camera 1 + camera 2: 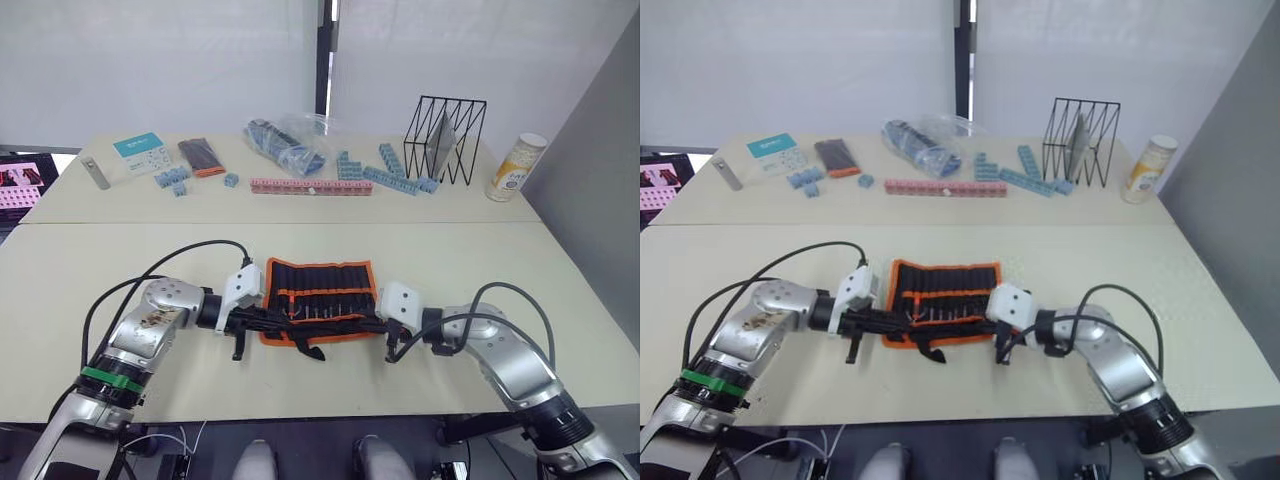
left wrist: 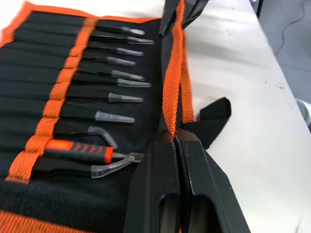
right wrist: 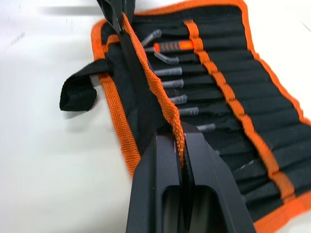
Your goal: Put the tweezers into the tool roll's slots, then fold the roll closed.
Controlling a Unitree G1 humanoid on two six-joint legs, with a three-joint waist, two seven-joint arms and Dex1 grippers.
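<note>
The tool roll (image 1: 320, 285) lies open in the middle of the near table, black with orange edging. Several black tweezers (image 2: 116, 82) with clear capped tips sit in its slots (image 3: 228, 111), next to one orange-handled tool (image 2: 77, 150). My left gripper (image 2: 176, 138) is shut on the roll's near orange edge (image 2: 172, 82) at its left end. My right gripper (image 3: 181, 133) is shut on the same edge at its right end. The edge stands lifted off the table between them. The black strap (image 3: 77, 94) hangs loose on the near side.
On the far table stand a black wire rack (image 1: 445, 140) and a bottle (image 1: 518, 167) at the right. A pink bar (image 1: 310, 187), blue bricks (image 1: 385, 172), a plastic bag (image 1: 290, 140), a small black-and-orange case (image 1: 202, 157) and a grey metal bar (image 1: 96, 173) lie there too.
</note>
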